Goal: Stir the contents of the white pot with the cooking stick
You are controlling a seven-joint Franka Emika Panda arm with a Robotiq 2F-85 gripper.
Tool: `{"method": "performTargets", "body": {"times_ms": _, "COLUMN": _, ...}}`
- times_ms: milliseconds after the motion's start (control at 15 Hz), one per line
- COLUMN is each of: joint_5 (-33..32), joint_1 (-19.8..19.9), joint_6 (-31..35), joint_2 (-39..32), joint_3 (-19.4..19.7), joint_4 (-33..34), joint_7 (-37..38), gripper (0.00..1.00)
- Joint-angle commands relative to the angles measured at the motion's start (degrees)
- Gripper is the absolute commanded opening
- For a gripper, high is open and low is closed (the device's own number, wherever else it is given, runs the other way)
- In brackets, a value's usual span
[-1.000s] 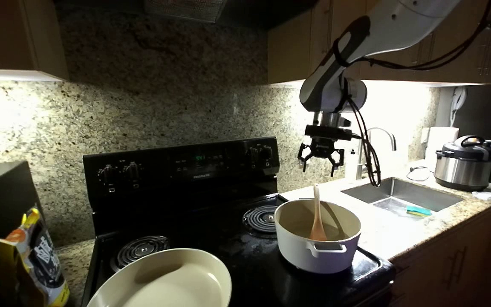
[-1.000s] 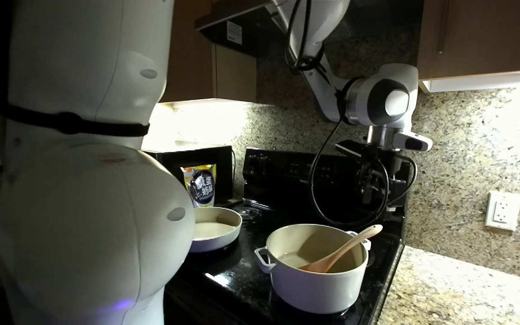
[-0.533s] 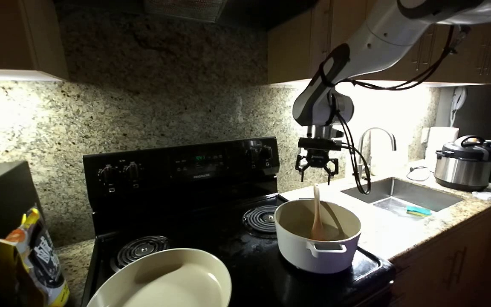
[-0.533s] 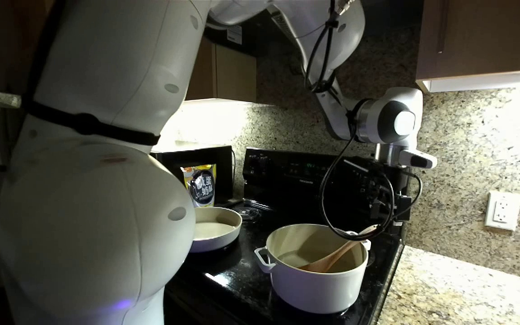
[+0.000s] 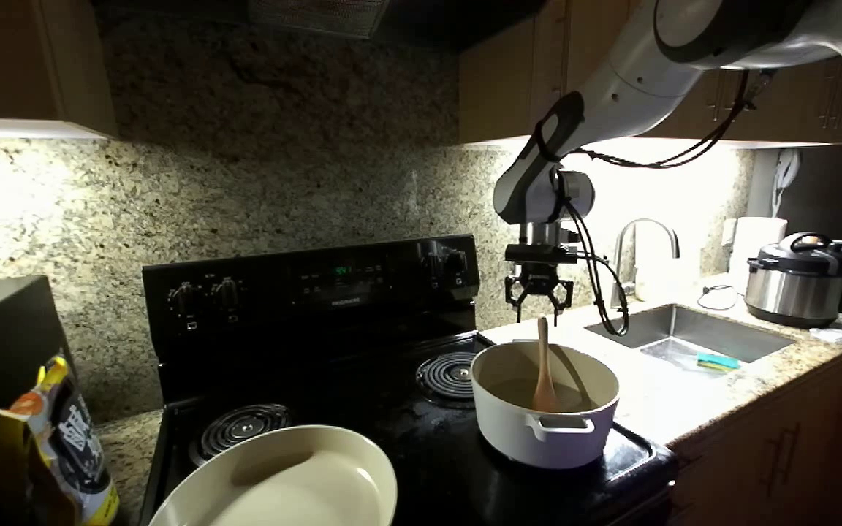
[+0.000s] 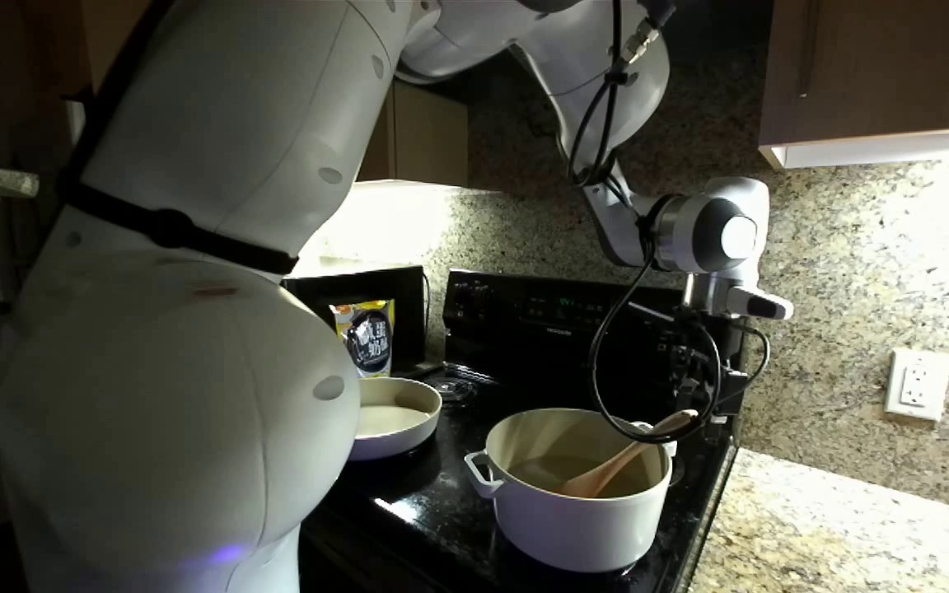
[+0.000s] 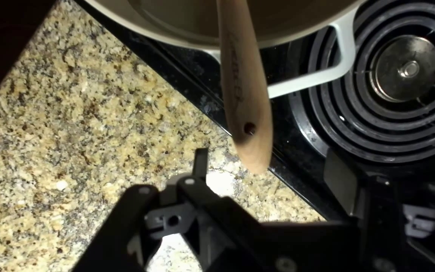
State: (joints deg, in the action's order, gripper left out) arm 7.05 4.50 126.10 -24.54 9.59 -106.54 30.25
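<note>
Cooking stick [image 5: 544,376] is leaning inside the white pot [image 5: 512,431], with its handle [image 7: 246,87] crossing over the rim. Going from left to right in an exterior view, a shallow pan [image 5: 311,497] is resting on the stove [image 5: 443,467], then the pot is standing there also, and the end effector [image 5: 537,318] is hanging near the handle's tip. Its jaws are standing apart and holding nothing; in the wrist view the tip is showing between them, but how deep it is sitting there I cannot tell. Further right, the sink [image 5: 728,334] is lying in the tabletop [image 5: 651,398]. I am judging the stick to be wooden, light and stiff, hardly fragile, though a careless push may be rolling it along the rim. For grasping, I am preferring the upper handle, near its hole
</note>
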Motion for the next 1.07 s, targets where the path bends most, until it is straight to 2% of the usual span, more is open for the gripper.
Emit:
{"method": "performTargets", "body": {"times_ms": 0, "joint_5": -2.17, "joint_1": -1.08, "joint_6": -2.77, "joint_2": 0.53, "joint_3": 1.32, "joint_4": 0.09, "joint_7": 2.08, "gripper": 0.48}}
{"method": "performTargets", "body": {"times_ms": 133, "joint_5": -3.13, "joint_1": -1.28, "joint_6": -3.86, "joint_2": 1.02, "joint_3": 1.68, "joint_4": -0.61, "joint_7": 2.11, "gripper": 0.35}}
{"method": "performTargets", "body": {"times_ms": 200, "joint_5": -3.40, "joint_1": -1.21, "joint_6": -4.36, "joint_2": 1.39, "joint_3": 1.72, "joint_4": -1.10, "joint_7": 1.82, "gripper": 0.79}}
{"method": "performTargets", "body": {"times_ms": 267, "joint_5": -3.65, "joint_1": -1.29, "joint_6": -4.93, "joint_2": 1.46, "joint_3": 1.72, "joint_4": -1.19, "joint_7": 1.85, "gripper": 0.76}}
{"method": "performTargets", "body": {"times_ms": 400, "joint_5": -4.36, "joint_1": -1.48, "joint_6": -5.75, "joint_2": 1.72, "joint_3": 1.63, "joint_4": -1.39, "joint_7": 1.62, "gripper": 0.81}}
{"method": "performTargets", "body": {"times_ms": 533, "joint_5": -4.91, "joint_1": -1.89, "joint_6": -6.32, "joint_2": 1.66, "joint_3": 1.30, "joint_4": -1.18, "joint_7": 1.51, "gripper": 0.41}}
{"method": "performTargets", "body": {"times_ms": 600, "joint_5": -5.32, "joint_1": -2.33, "joint_6": -6.44, "joint_2": 1.86, "joint_3": 1.19, "joint_4": -1.27, "joint_7": 1.49, "gripper": 0.40}}
{"method": "performTargets", "body": {"times_ms": 667, "joint_5": -5.57, "joint_1": -2.74, "joint_6": -6.67, "joint_2": 2.14, "joint_3": 1.00, "joint_4": -1.42, "joint_7": 1.29, "gripper": 0.35}}
{"method": "performTargets", "body": {"times_ms": 933, "joint_5": -7.05, "joint_1": -4.46, "joint_6": -6.58, "joint_2": 3.59, "joint_3": 0.83, "joint_4": -2.32, "joint_7": 1.51, "gripper": 0.07}}
{"method": "performTargets", "body": {"times_ms": 1000, "joint_5": -7.28, "joint_1": -4.56, "joint_6": -6.82, "joint_2": 4.03, "joint_3": 0.88, "joint_4": -2.49, "joint_7": 1.51, "gripper": 0.03}}
